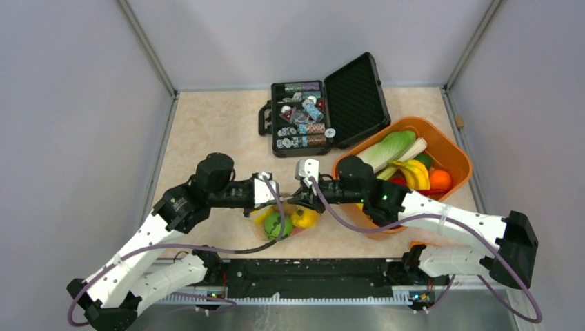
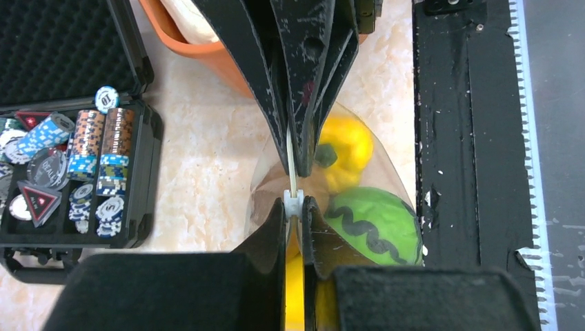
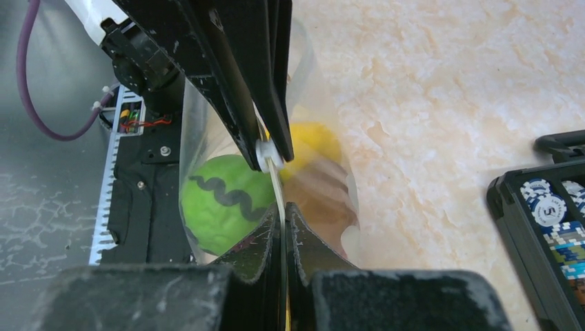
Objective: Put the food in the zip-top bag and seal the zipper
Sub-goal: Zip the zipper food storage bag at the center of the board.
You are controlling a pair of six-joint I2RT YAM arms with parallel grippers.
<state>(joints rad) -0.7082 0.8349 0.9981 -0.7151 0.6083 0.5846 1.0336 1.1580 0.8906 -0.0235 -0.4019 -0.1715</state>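
Clear plastic pinched from both sides, dead centre between the arms! Sits near the front of the bench (image 1: pixel 207 131): zip-top bag (image 1: pixel 290 233), top edge held in a straight line. Left fingers (image 2: pixel 265 238) shut tight on the zipper (image 2: pixel 292 162), with the thin whitish strip running out from between the tips. Right fingers (image 2: pixel 303 83) opposite, closed on that same strip, tips almost meeting the left pair, just a short run of zipper bare between them. Looks pressed together along that run; beyond the fingers, cannot tell.

Down inside the bag, food: round green watermelon with a wavy dark stripe, on the side toward the arm bases. Yellow pepper (image 2: pixel 345 148) just beside it. Peach-coloured piece (image 3: pixel 324 196) behind the film as well, too blurred to name.

Off to the right, orange tub (image 1: pixel 459 155) holding more food: a pale leafy green, bananas, an orange, a bit of red. At the back, black case (image 1: pixel 359 89) lying open, lid tipped up, poker chips (image 1: pixel 303 127) stacked in rows in the tray.
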